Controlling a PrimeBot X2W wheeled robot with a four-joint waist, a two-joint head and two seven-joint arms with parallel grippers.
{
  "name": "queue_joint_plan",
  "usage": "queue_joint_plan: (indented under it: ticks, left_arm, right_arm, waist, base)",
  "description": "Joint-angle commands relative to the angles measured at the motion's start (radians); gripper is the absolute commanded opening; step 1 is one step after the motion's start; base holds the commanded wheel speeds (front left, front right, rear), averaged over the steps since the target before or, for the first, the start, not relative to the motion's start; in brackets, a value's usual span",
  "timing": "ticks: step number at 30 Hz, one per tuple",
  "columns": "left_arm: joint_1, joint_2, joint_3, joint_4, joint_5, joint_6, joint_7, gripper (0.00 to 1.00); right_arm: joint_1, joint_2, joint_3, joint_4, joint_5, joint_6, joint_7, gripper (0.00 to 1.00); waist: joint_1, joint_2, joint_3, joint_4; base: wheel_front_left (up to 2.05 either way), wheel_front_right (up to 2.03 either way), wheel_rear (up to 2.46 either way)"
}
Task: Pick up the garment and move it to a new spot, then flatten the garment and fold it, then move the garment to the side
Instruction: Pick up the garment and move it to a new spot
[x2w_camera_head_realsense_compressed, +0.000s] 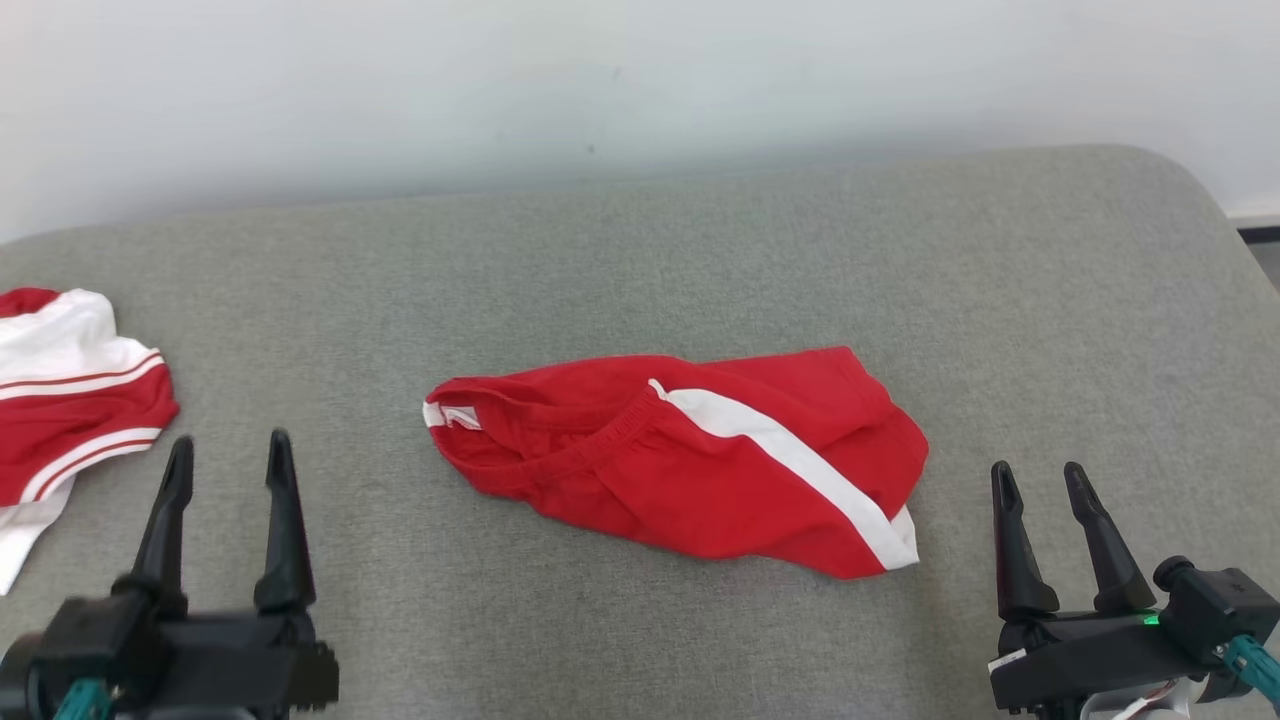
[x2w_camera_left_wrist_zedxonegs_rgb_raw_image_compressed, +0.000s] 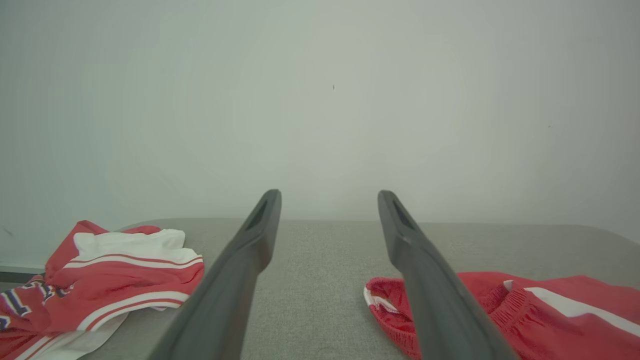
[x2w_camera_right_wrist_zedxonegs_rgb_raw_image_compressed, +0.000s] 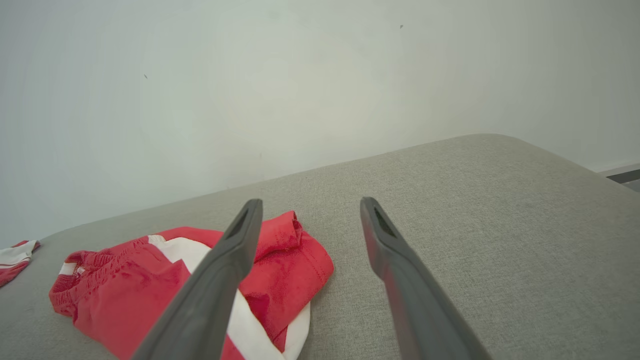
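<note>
left gripper (x2w_camera_head_realsense_compressed: 231, 442) at 7 o'clock, right gripper (x2w_camera_head_realsense_compressed: 1037, 470) at 5 o'clock, both with fingers apart, empty. red shorts (x2w_camera_head_realsense_compressed: 690, 460) crumpled mid grey cushion (x2w_camera_head_realsense_compressed: 640, 250). risk: single-layer pinch bunches the shorts; striped shirt (x2w_camera_head_realsense_compressed: 70, 400) at 9 o'clock could snag.

There were two garments on one grey cushion (x2w_camera_head_realsense_compressed: 640, 250): one pair of red shorts (x2w_camera_head_realsense_compressed: 690, 465) with a single white side stripe, and one red-and-white jersey (x2w_camera_head_realsense_compressed: 70, 400). Two grippers were counted, the left gripper (x2w_camera_head_realsense_compressed: 230, 445) and the right gripper (x2w_camera_head_realsense_compressed: 1040, 470), each with two dark fingers (x2w_camera_head_realsense_compressed: 283, 530), four in all. One pale wall (x2w_camera_head_realsense_compressed: 640, 80) stood behind.
</note>
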Motion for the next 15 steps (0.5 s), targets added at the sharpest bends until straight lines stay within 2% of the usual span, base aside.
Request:
queue_joint_plan:
  ticks: [1, 9, 15]
  left_arm:
    - [0.031, -0.007, 0.017, -0.010, 0.020, -0.006, -0.001, 1.00]
    - [0.150, -0.028, 0.059, -0.044, 0.066, -0.026, -0.001, 1.00]
    - [0.183, -0.038, 0.061, -0.042, 0.099, -0.042, -0.001, 1.00]
  right_arm:
    - [0.011, -0.006, -0.001, -0.009, -0.008, -0.002, 0.004, 1.00]
    - [0.048, -0.007, 0.000, -0.035, -0.015, -0.002, 0.027, 1.00]
    - [0.075, -0.009, -0.001, -0.054, -0.024, -0.002, 0.043, 1.00]
  waist:
    - [0.0001, 0.0000, -0.019, 0.018]
    - [0.0001, 0.0000, -0.048, 0.029]
    - [0.0001, 0.0000, -0.067, 0.034]
  base:
    - [0.00, 0.00, 0.00]
    - [0.00, 0.00, 0.00]
    - [0.00, 0.00, 0.00]
